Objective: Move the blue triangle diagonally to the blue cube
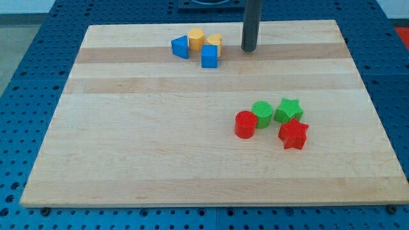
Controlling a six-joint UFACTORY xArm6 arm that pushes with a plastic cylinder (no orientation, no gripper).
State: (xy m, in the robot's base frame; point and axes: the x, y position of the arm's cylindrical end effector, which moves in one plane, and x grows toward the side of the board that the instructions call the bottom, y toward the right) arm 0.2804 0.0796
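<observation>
The wooden board (pixel 192 160) is filling the view, and the rod's tip (pixel 248 50) is resting near its top edge, touching nothing, right of the cluster. The blue triangle (pixel 181 46) is sitting at the cluster's left, diagonally up-left of the blue cube (pixel 209 57), beside two yellow blocks (pixel 196 38). It looks light, rigid and slippery, so pushing squarely on a flat face seems wisest.
</observation>
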